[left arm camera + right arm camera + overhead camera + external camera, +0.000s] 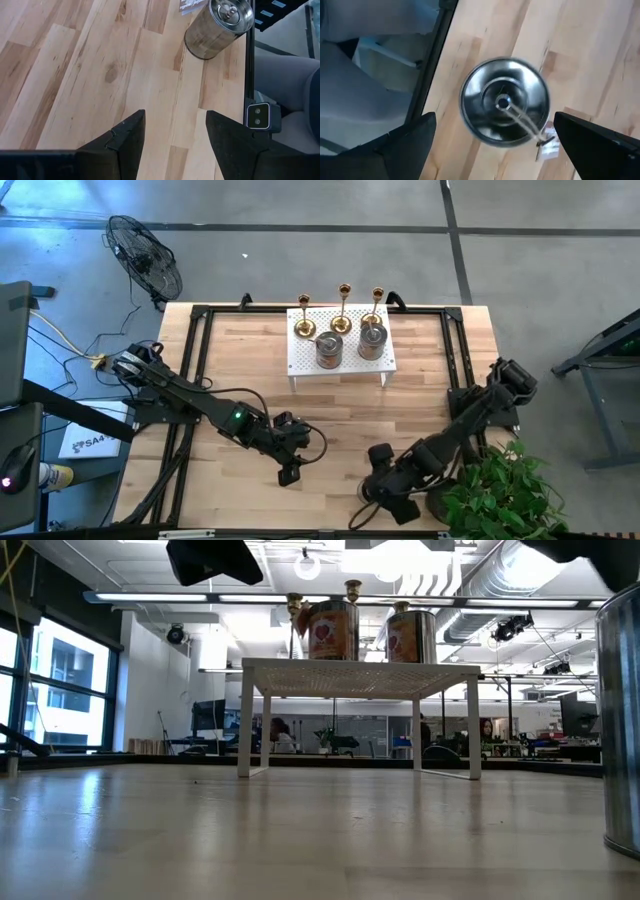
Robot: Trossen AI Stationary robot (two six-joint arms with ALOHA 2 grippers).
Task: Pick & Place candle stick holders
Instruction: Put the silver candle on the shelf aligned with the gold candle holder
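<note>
Five holders are already up on the white rack at the back of the table: three gold candlesticks along its far edge, two squat cups in front of them. One cup is left, standing upright near the table's front edge, and your right gripper is right over it, jaws spread wide either side, nothing pinched yet. In the low view that cup fills the right edge, base flat on the wood.

You want to come straight down here. Centre the round rim between the two fingers first; it looks a touch off toward one side in the right wrist view, so nudge before you drop. Go low enough to grab the wall, not just the lip, then squeeze evenly, since a smooth metal cylinder can probably slip or tip.

Your left gripper waits mid-table, half spread and empty, clear of the path. Keep it there.
</note>
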